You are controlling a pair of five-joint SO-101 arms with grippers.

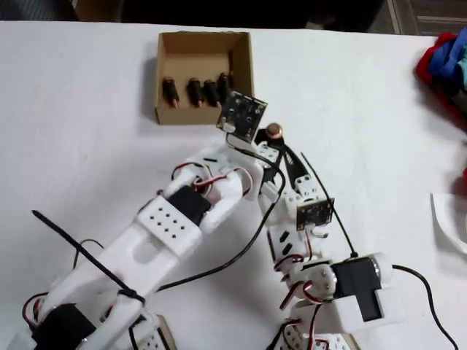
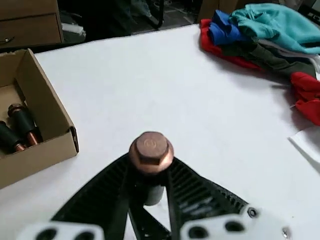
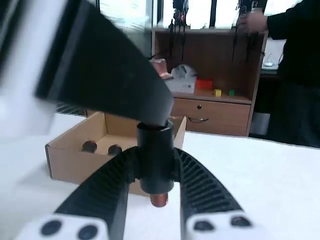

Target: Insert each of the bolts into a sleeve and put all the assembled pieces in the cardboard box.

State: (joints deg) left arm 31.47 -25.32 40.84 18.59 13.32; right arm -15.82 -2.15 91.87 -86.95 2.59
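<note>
No text, label or number is legible on the cardboard box (image 1: 186, 115) or elsewhere

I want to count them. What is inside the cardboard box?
Four sleeves with bolts lie side by side in the cardboard box. A camera board covers one corner, so anything there is hidden.
</note>
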